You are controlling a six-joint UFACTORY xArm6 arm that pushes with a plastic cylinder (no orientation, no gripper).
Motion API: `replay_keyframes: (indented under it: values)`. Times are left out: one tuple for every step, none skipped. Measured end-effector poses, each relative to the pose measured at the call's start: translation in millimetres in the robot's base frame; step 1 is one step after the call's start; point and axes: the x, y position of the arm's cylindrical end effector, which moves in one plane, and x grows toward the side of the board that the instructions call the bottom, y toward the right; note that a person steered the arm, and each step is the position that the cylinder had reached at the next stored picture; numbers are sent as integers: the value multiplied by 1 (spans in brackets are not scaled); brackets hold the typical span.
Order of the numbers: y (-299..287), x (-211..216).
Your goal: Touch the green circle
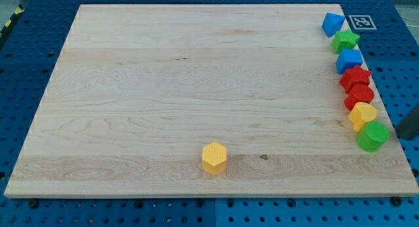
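Note:
The green circle (372,136) sits near the board's right edge, at the bottom of a column of blocks. My tip (399,137) is a dark rod coming in from the view's right edge. It is just to the right of the green circle, very close, with a thin gap that I can barely make out. A yellow block (362,115) touches the green circle from above left.
Above in the column are a red round block (359,96), a red star (355,76), a blue cube (349,59), a green star (345,40) and a blue block (332,23). A yellow hexagon (214,157) sits alone at bottom centre. The wooden board (163,89) lies on a blue pegboard.

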Motion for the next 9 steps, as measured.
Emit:
replay_keyframes:
  values:
    - [-13,-2]
    - [-21,-2]
    - [-21,-1]
    - [-21,0]
    - [-21,0]
    - [-22,0]
    - [-37,0]
    - [-38,0]
    - [-40,3]
